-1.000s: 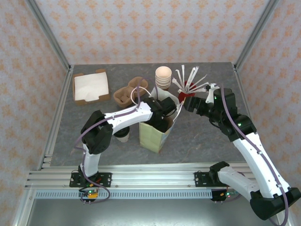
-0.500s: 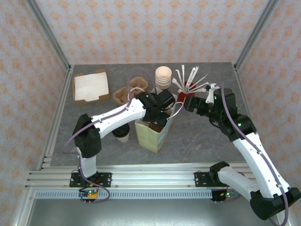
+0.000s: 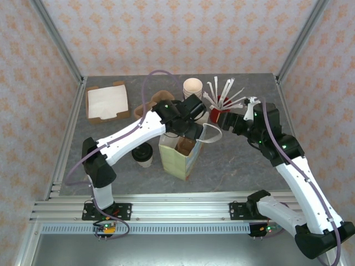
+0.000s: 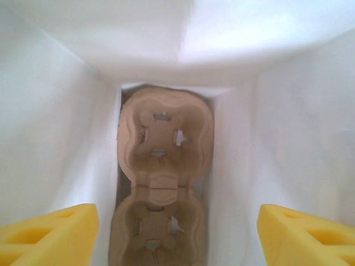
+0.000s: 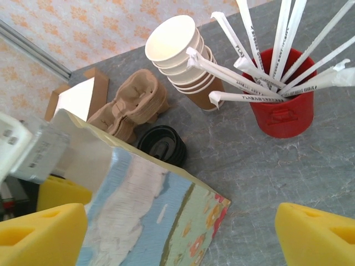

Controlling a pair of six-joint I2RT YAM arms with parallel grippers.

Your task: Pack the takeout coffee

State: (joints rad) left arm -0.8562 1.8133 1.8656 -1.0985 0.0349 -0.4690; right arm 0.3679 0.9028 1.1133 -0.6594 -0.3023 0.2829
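My left gripper [image 4: 177, 235] hangs wide open and empty at the paper bag [image 3: 176, 158] mouth over the cup carrier [image 4: 165, 138], right gripper [image 5: 183, 233] open beside it; takeout coffee [image 3: 143, 155] stands just left of the bag, so I'd lift straight out, clear of the walls.

Count from my station: one bag [image 3: 178, 159], standing on the table. One carrier [image 4: 165, 138] inside it, two wells showing. One lidded cup [image 3: 143, 155]. One stack of lidless cups [image 5: 180, 61]; I make out about five rims. One red cup [image 5: 280, 108] of stirrers [image 5: 233, 70], too crossed for a firm tally. One pile of carriers [image 3: 152, 108], one napkin box [image 3: 106, 103], one pile of black lids [image 5: 162, 145].
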